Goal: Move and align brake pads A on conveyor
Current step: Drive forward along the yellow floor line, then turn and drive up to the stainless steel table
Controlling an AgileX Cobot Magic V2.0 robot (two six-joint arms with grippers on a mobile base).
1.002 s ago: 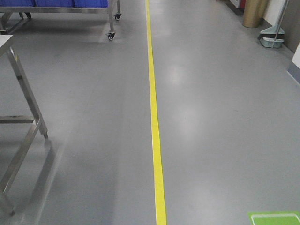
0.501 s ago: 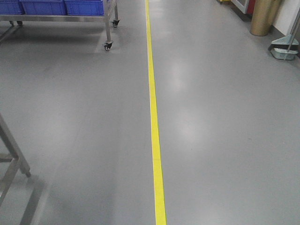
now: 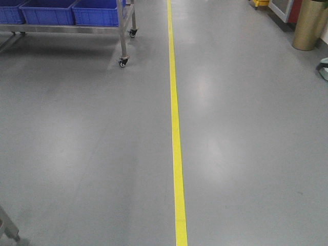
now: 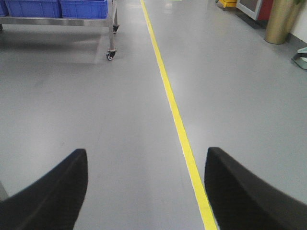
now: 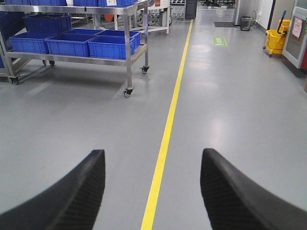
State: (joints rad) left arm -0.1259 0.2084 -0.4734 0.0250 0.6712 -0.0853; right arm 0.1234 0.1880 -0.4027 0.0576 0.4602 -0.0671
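The brake pads A and the conveyor are out of view in every frame. My left gripper (image 4: 146, 155) is open over bare grey floor, its two black fingers (image 4: 62, 187) far apart with nothing between them. My right gripper (image 5: 152, 155) is also open and holds nothing; a yellow floor line (image 5: 163, 143) runs between its fingers. Neither gripper shows in the front view.
A yellow line (image 3: 177, 143) runs straight ahead along the grey floor. A steel wheeled rack (image 3: 124, 36) with blue bins (image 3: 97, 13) stands at the far left. A gold cylinder (image 3: 309, 25) stands far right. A steel leg foot (image 3: 7, 228) shows bottom left. A yellow mop bucket (image 5: 277, 40) sits far right.
The base has rolled forward along the yellow line: the steel table frame at the left has slid almost out of view, and the blue-bin rack and gold cylinder have shifted right.
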